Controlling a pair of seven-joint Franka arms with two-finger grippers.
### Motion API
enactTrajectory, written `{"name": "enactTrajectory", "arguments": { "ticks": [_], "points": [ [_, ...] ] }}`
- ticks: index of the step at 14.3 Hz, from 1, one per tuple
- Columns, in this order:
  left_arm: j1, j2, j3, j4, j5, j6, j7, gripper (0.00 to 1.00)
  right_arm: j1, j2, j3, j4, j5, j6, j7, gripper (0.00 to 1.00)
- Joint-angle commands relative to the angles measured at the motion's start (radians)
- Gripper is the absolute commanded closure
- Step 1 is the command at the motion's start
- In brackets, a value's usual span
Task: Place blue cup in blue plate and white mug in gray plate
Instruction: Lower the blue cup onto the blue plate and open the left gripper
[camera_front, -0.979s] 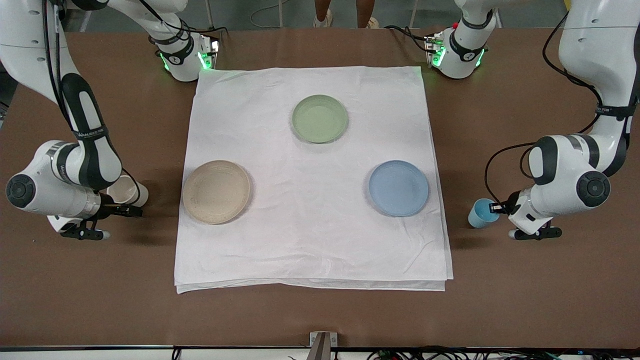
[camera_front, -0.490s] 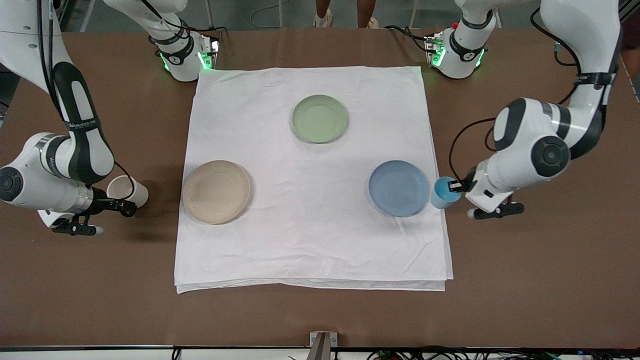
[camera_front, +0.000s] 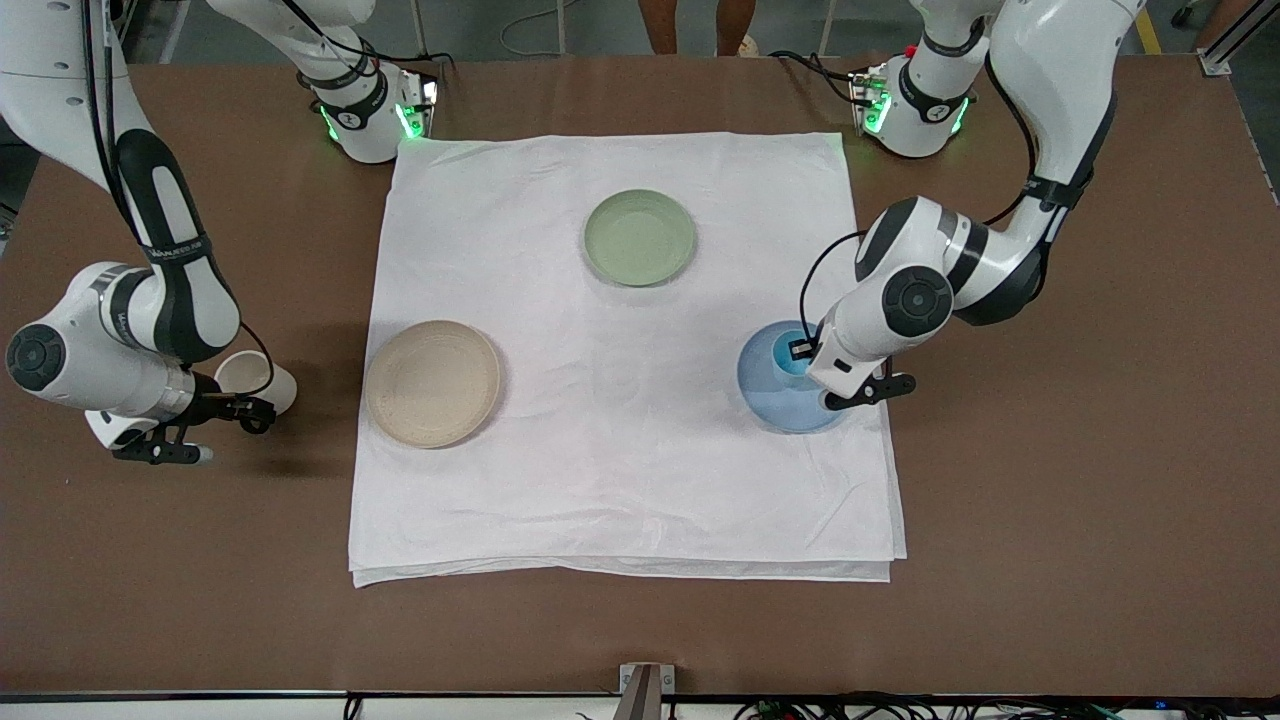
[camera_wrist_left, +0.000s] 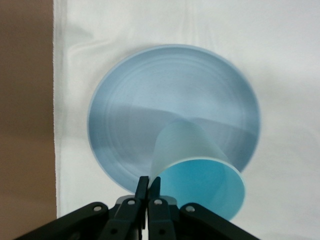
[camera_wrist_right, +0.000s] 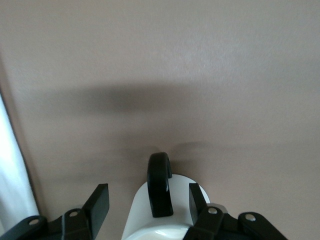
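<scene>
The left gripper (camera_front: 797, 352) is holding the blue cup (camera_front: 793, 362) over the blue plate (camera_front: 775, 395), while the right gripper (camera_front: 262, 400) is sitting at the white mug (camera_front: 250, 378) beside the gray plate (camera_front: 432, 383).

On the table (camera_front: 1050, 500) a cloth (camera_front: 620, 480) carries three plates: the green plate (camera_front: 639, 237) farthest from the front camera, the gray plate (camera_front: 432, 383) toward the right arm's end, the blue plate (camera_front: 775, 395) toward the left arm's, with the blue cup (camera_front: 793, 357) apparently over it and the white mug (camera_front: 250, 380) beside the cloth.

Brown table (camera_front: 1050, 520), white cloth (camera_front: 620, 480) spread across its middle. White mug (camera_front: 262, 382) off the cloth, toward right arm's end.
</scene>
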Motion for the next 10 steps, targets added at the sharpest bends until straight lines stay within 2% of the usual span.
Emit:
{"name": "enactTrajectory", "arguments": {
  "ticks": [1,2,3,4,5,8,10],
  "points": [
    [0.016,0.030,-0.001,0.013,0.021,0.015,-0.006,0.71,-0.019,-0.030,0.009,-0.031,-0.011,-0.008,-0.015,0.40],
    [0.025,0.027,-0.001,0.027,0.021,0.015,-0.006,0.13,-0.019,-0.032,0.009,-0.031,-0.011,-0.016,-0.014,0.53],
    [0.033,0.018,0.002,0.045,0.021,0.005,0.000,0.00,-0.019,-0.032,0.009,-0.030,-0.011,-0.022,-0.012,0.70],
    [0.046,0.006,0.003,0.074,0.021,-0.004,-0.004,0.00,-0.019,-0.032,0.009,-0.028,-0.009,-0.024,-0.011,0.86],
    [0.059,-0.015,0.003,0.108,0.021,-0.036,-0.003,0.00,-0.019,-0.032,0.009,-0.028,-0.009,-0.024,-0.011,0.97],
    [0.112,-0.034,0.011,0.307,0.023,-0.223,0.005,0.00,-0.013,-0.032,0.009,-0.001,-0.009,-0.036,0.000,1.00],
    [0.144,-0.032,0.011,0.428,0.024,-0.312,0.025,0.00,0.004,-0.033,0.015,0.044,0.000,-0.115,0.065,1.00]
  ]
}}
